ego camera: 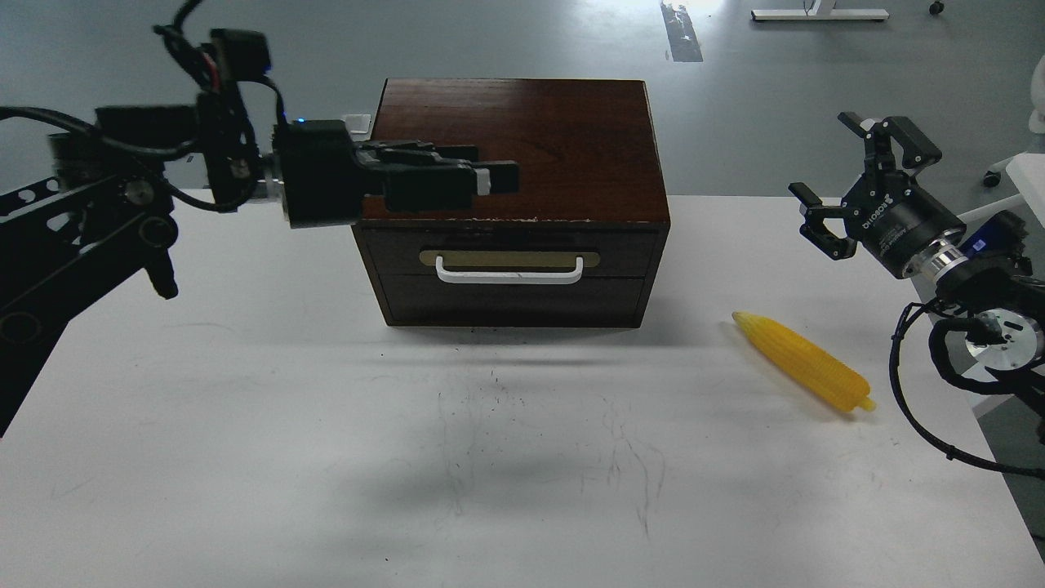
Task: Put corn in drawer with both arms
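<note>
The yellow corn (804,363) lies on the white table right of the box, its point toward the box and its stub end toward me. The drawer (620,249) is closed in the front of the dark brown wooden box, with a white bar handle (510,278). My left gripper (494,167) reaches in level from the left, over the box's front top edge and above the handle; its two fingers look apart and hold nothing. My right gripper (824,155) is open and empty, raised above the table, behind and right of the corn.
The white table (326,457) ends close to the corn on the right (1000,490). My right arm's cables (914,408) loop near the corn's stub end. Grey floor lies beyond the table; a white chair base (1000,175) is at the far right.
</note>
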Robot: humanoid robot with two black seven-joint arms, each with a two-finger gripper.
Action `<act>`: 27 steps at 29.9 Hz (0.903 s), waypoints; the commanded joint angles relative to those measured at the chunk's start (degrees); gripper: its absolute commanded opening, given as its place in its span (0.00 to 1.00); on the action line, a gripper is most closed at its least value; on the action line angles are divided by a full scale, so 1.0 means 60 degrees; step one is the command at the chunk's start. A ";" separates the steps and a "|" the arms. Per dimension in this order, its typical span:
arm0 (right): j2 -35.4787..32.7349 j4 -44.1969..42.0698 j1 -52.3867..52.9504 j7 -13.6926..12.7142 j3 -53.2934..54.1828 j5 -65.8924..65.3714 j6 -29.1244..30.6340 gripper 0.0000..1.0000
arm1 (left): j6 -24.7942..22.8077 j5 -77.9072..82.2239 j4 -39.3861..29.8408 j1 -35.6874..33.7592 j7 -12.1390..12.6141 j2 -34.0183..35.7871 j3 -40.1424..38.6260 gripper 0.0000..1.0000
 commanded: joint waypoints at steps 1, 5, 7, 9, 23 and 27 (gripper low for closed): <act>-0.0080 0.0000 0.0005 0.0000 -0.0002 0.0001 0.0001 1.00 | 0.0001 0.1410 0.0223 -0.1288 0.0006 -0.0750 0.1640 0.99; -0.0153 0.0000 0.0005 0.0000 -0.0001 0.0001 0.0001 1.00 | 0.0001 0.2628 0.0721 -0.1862 0.0006 -0.1498 0.2421 0.99; -0.0153 0.0000 0.0005 0.0000 0.0013 0.0001 0.0001 1.00 | 0.0001 0.3227 0.0970 -0.1979 0.0006 -0.1791 0.2597 0.99; -0.0154 0.0000 0.0005 0.0000 0.0013 0.0001 0.0001 1.00 | 0.0001 0.3713 0.1117 -0.1980 0.0006 -0.1997 0.2744 0.99; -0.0212 0.0015 -0.0024 0.0000 0.0028 0.0001 0.0001 1.00 | 0.0001 0.4871 0.1689 -0.1995 0.0006 -0.2261 0.3491 0.99; -0.0212 0.0015 -0.0024 0.0000 0.0042 0.0001 0.0001 1.00 | 0.0001 0.4915 0.1718 -0.1922 0.0006 -0.2247 0.3506 0.99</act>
